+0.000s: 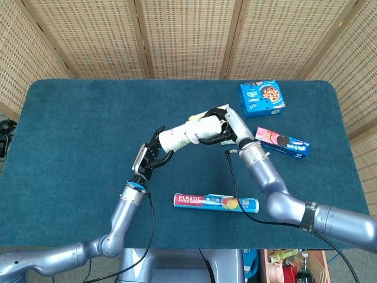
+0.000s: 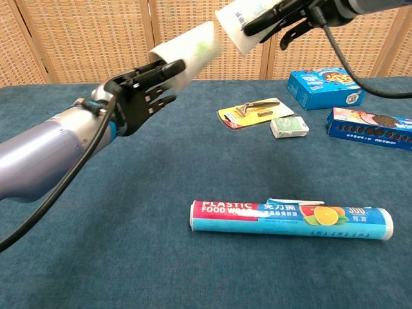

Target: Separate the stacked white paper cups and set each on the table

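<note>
Two white paper cups pulled apart above the counter (image 1: 70,130): lower cup (image 2: 183,48) pinched by left robot hand (image 2: 135,95), upper cup (image 2: 248,18) gripped by right robot hand (image 2: 290,13).

White cups (image 2: 193,48) (teal table (image 2: 129,244)).

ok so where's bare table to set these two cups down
The whole left half of the table is bare, left of the left hand. The back strip is free too. It is crowded on the right, around the cookie boxes, and in front by the wrap roll.
</note>
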You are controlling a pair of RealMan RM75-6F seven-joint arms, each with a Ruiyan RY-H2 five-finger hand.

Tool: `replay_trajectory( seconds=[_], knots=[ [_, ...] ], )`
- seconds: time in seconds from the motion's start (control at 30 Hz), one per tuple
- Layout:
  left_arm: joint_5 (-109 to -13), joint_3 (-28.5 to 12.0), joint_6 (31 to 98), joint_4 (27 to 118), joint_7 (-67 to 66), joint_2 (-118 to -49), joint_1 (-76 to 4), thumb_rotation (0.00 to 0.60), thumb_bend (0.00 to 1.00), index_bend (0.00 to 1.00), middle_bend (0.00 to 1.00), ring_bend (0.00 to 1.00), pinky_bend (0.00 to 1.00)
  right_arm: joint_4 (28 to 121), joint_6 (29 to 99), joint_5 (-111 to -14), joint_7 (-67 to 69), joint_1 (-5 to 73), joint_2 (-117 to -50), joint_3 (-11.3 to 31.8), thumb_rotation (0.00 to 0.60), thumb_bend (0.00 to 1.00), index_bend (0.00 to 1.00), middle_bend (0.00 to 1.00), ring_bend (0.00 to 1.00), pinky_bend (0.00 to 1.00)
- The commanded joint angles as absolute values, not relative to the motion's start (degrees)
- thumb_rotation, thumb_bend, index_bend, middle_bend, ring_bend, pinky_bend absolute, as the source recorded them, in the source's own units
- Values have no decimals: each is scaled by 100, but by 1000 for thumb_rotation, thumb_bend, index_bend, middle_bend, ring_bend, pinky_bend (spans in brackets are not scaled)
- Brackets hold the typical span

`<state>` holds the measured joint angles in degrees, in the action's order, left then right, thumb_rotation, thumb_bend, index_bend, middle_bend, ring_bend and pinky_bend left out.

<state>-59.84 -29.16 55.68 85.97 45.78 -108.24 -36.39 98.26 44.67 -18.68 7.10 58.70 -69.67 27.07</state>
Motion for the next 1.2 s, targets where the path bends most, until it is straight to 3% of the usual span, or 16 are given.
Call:
replay_trajectory(
  seconds=[0.03, 0.47, 0.83, 1.2],
  knots=[
    [-6073, -2772, 5634, 8711, 4569, -10659, -3464, 600, 438, 651, 48, 0, 0, 9845, 4483, -1873, 718, 5822, -6893, 2711, 600, 239, 663, 548, 413, 658],
    [-5822, -2509, 5654, 9001, 3481, -9724, -3130, 600, 440, 651, 57, 0, 0, 10232, 4751, -1894, 680, 5393, -6460, 2502, 600, 238, 663, 546, 412, 658],
    [-5371, -1998, 5629, 9091, 537, -8510, -3407, 600, 439, 651, 76, 0, 0, 10479, 5085, -1912, -151, 5131, -6167, 1739, 600, 239, 663, 536, 412, 658],
    [-4661, -1507, 5286, 9795, -1040, -7602, -3682, 600, 439, 622, 58, 0, 0, 10488, 5553, -1915, -874, 5033, -6386, 1277, 600, 239, 663, 470, 398, 655]
  ],
)
